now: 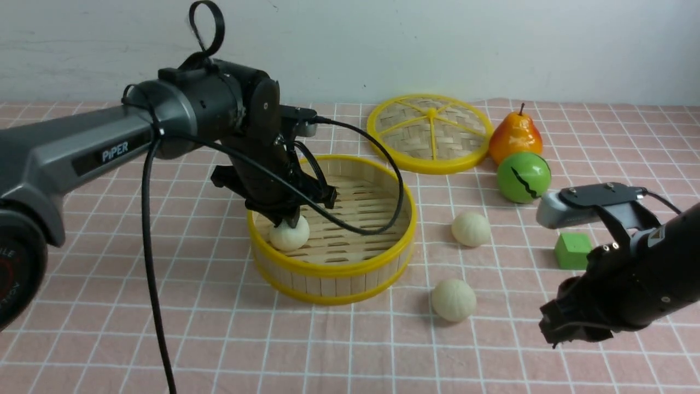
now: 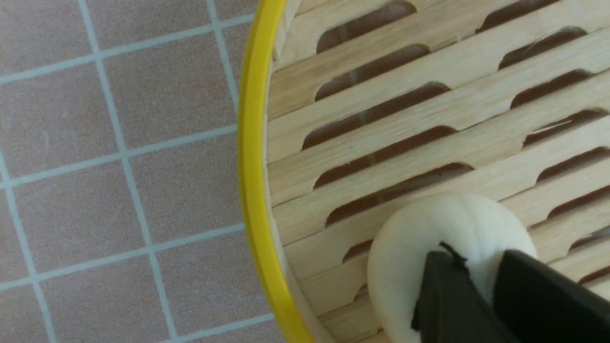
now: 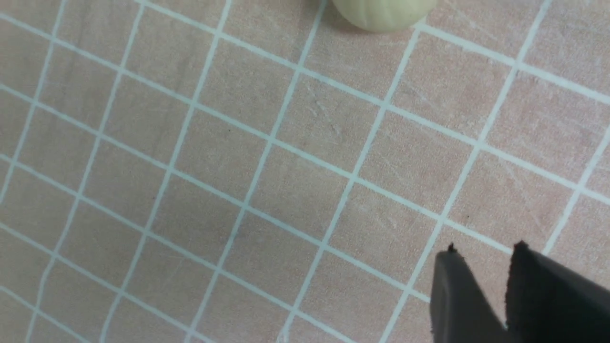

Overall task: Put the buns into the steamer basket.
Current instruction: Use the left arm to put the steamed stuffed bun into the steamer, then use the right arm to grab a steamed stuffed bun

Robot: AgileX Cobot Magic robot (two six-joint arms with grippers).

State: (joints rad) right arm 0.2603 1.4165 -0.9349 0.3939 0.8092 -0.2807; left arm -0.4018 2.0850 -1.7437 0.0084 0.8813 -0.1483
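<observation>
The steamer basket [image 1: 328, 269] stands mid-table on the checked cloth; its yellow rim [image 2: 252, 166] and slatted floor show in the left wrist view. My left gripper [image 1: 287, 221] reaches down inside the basket at its near left side, opening on one bun [image 1: 290, 236], which rests on or just above the slats. The black fingers are letting go of that bun [image 2: 410, 247] at the left gripper's tips [image 2: 476, 259]. Two more buns lie on the cloth right of the basket, one farther [image 1: 471, 229] and one nearer [image 1: 453, 300]. My right gripper [image 1: 552, 328] hovers low at the near right, narrowly open and empty [image 3: 483, 247]; a bun [image 3: 381, 12] shows at that view's edge.
The flat woven lid [image 1: 429, 131] lies behind the basket. An orange pear [image 1: 515, 137] and the green ball with a black crack [image 1: 523, 177] stand at the back right. A green cube [image 1: 572, 250] sits beside my right arm. The left arm's cable hangs over the basket.
</observation>
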